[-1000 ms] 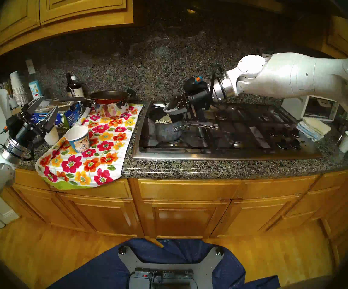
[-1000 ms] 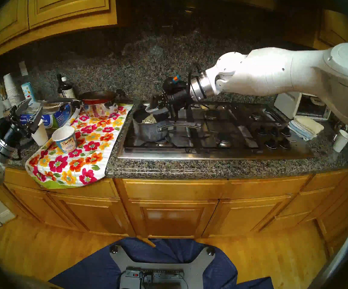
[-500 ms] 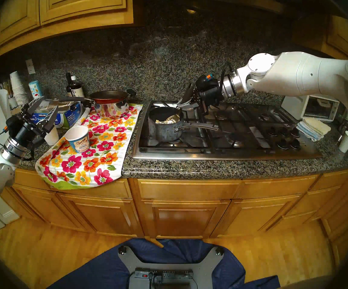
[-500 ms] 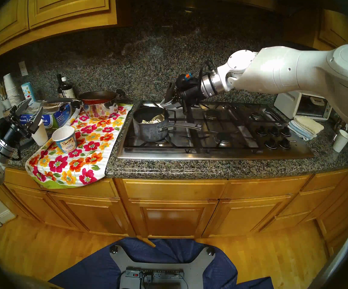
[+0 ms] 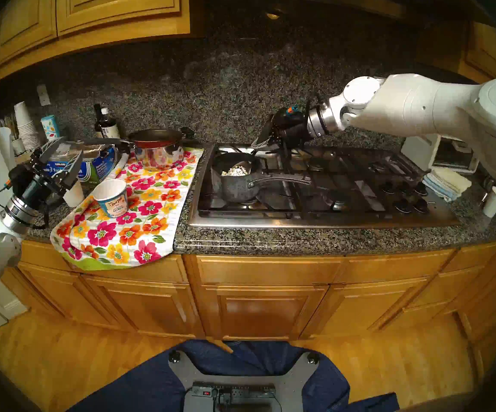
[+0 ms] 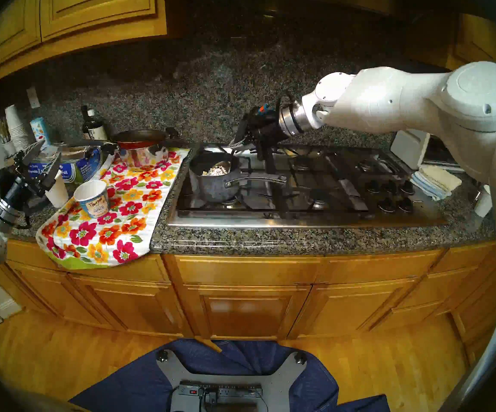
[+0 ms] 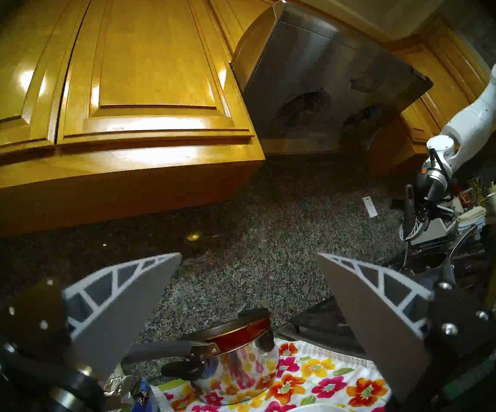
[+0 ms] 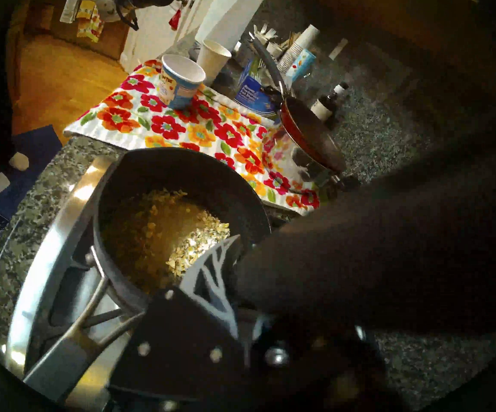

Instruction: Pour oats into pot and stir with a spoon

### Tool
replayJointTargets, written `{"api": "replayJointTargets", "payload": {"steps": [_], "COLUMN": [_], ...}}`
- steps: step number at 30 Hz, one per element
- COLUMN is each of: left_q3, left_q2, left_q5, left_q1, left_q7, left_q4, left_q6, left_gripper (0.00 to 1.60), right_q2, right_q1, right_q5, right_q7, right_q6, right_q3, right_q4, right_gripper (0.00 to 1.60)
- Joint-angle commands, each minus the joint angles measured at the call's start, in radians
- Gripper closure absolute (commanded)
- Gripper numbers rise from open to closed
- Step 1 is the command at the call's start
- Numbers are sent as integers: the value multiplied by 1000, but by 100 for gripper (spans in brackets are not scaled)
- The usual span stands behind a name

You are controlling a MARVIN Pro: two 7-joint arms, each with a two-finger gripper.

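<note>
Head view: 1 speckled blue-grey saucepan (image 5: 236, 181) w/ pale oat flakes (image 5: 236, 171); right gripper (image 5: 260, 143) clamped on slim tan spoon (image 7: 409, 207); left gripper (image 5: 59, 158) spread wide, empty.

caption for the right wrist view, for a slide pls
Right gripper at the rim of the saucepan of oats on the stove, floral towel beyond.

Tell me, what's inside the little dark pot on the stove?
Pale oats lie in a heap inside the pot. A tan spoon dips in from the right gripper. The oats hide its tip, so you can't see it.
</note>
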Motion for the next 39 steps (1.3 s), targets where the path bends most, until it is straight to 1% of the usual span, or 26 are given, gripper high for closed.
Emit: {"api": "replayJointTargets", "payload": {"steps": [1,2,3,6,7,9,10,11,12,15,16,17,18,19,20,26,34,35,39], "left_q3": [-29,-32,-30,-32,-31,-32,-31,-32,-30,-29,-30,-28,-29,-28,-29,-29,-31,-30,-32], "left_q2": [15,12,15,13,15,13,15,12,15,15,12,15,13,15,15,14,13,15,13], "left_q5": [-1,-7,0,-4,0,-4,0,-5,0,-1,-5,-1,-3,0,-1,-2,-3,0,-4], "left_q1": [-15,-18,-15,-16,-14,-16,-15,-17,-15,-16,-18,-16,-18,-16,-17,-17,-16,-15,-17], "left_q7": [-99,-117,-99,-110,-99,-109,-99,-115,-100,-102,-115,-100,-109,-97,-102,-104,-109,-100,-112], "left_q4": [-4,0,-4,-2,-4,-2,-4,0,-4,-3,0,-3,-1,-4,-3,-2,-2,-4,-1], "left_q6": [-3,-3,-3,-3,-3,-3,-3,-3,-3,-3,-3,-3,-3,-3,-3,-3,-3,-3,-3], "left_gripper": [0,0,0,0,0,0,0,0,0,0,0,0,0,0,0,0,0,0,0], "right_q2": [-46,-47,-48,-35,-31,-25,-20,-15,-10,7,3,7,12,12,11,28,58,62,81], "right_q1": [-30,-28,-21,11,18,43,57,69,83,144,161,158,180,175,189,243,270,270,274], "right_q5": [-26,-26,-32,-33,-36,-53,-58,-61,-63,-84,-103,-107,-109,-122,-132,-155,-174,-172,-177], "right_q7": [26,30,34,43,43,46,47,48,44,41,44,48,42,42,39,8,-67,-72,-114], "right_q6": [-20,-25,-31,-41,-44,-53,-58,-60,-63,-73,-78,-81,-80,-85,-86,-77,-40,-36,-19], "right_q3": [-12,-13,-16,-21,-24,-36,-41,-44,-46,-59,-70,-58,-69,-61,-71,-91,-125,-128,-148], "right_q4": [60,60,57,29,22,2,-11,-23,-36,-86,-92,-92,-117,-113,-127,-207,-308,-313,-350], "right_gripper": [160,160,160,160,160,160,160,160,160,160,160,160,160,160,160,160,160,160,160]}}
